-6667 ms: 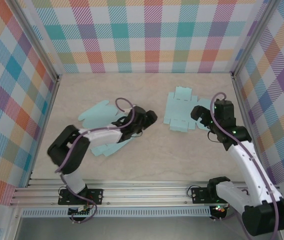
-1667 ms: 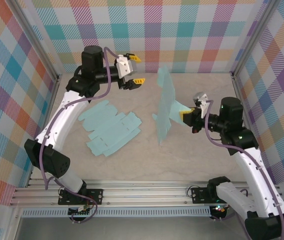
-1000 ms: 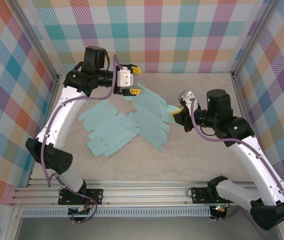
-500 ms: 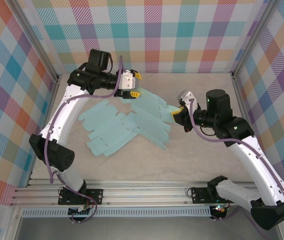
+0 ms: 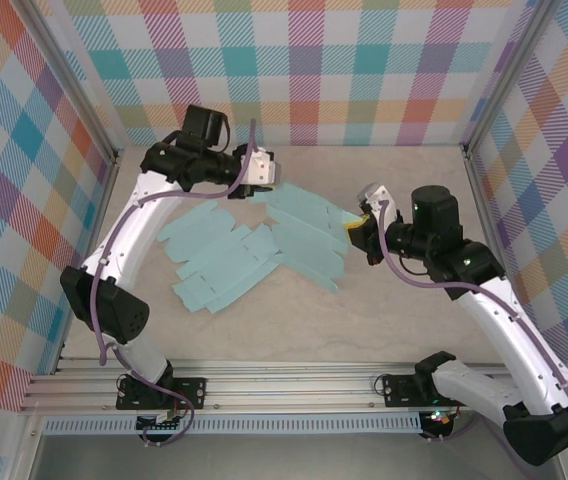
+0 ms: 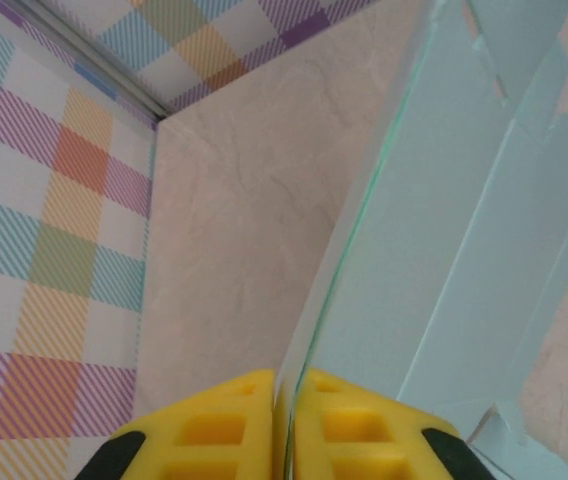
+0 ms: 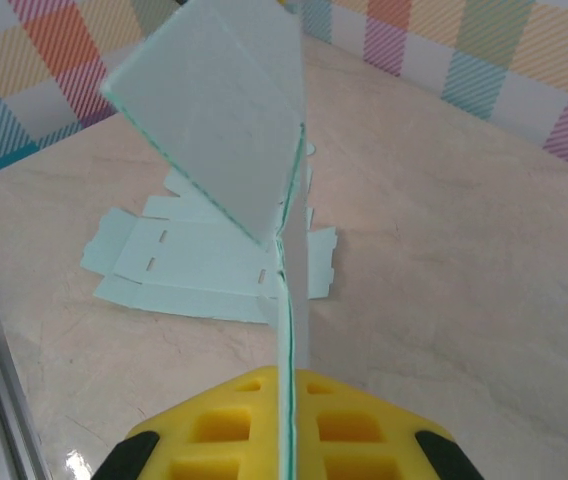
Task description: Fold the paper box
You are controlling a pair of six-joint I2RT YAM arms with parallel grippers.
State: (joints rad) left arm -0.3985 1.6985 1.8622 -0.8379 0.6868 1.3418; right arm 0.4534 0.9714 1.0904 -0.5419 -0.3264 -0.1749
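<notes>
A flat light-blue paper box blank (image 5: 306, 235) hangs above the table, held between both arms. My left gripper (image 5: 264, 184) is shut on its far left edge; its yellow pads (image 6: 219, 425) pinch the sheet (image 6: 444, 260), seen edge-on. My right gripper (image 5: 360, 228) is shut on the blank's right edge, and the sheet (image 7: 229, 120) rises straight up from between that gripper's pads (image 7: 354, 425).
A second flat blue blank (image 5: 214, 262) lies on the beige table (image 5: 394, 330) at the left, partly under the held one; it appears as the blank (image 7: 194, 265) on the table in the right wrist view. Checked walls (image 5: 304, 70) enclose the workspace.
The left gripper lifted the blank; the right gripper took hold of it in the air, then tilted it leftward. The left arm rose from the table, swung to the blank's far edge and closed on it. The sheet now is held up off the table.
</notes>
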